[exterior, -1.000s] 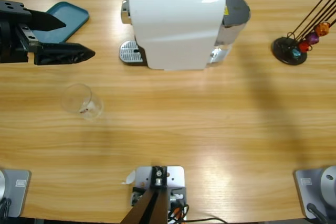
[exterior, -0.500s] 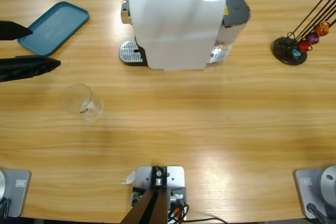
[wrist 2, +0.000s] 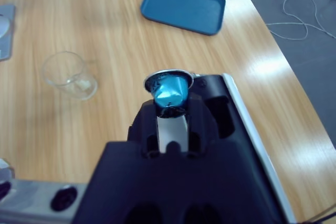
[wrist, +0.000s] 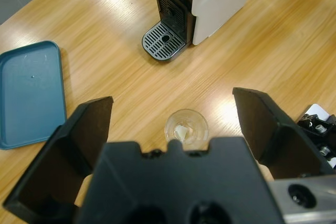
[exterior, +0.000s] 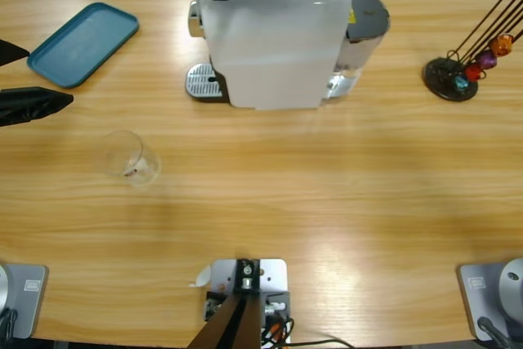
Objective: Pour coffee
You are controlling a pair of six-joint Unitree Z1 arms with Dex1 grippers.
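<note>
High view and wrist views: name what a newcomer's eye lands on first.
The white coffee machine stands at the table's far middle, and over its top the right hand holds a shiny blue capsule. The left hand, open, hangs at the table's left edge near an upright clear glass, with a blue tray beyond.

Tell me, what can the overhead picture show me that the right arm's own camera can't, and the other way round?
Only the high view shows the capsule stand with its coloured capsules at the table's right end, the coffee machine's drip grate, and the left gripper at the left edge. Only the right wrist view shows close up that the right gripper is shut on a teal capsule just above the white coffee machine. Both show the wooden table, the blue tray and the clear glass, standing apart from the machine.
</note>
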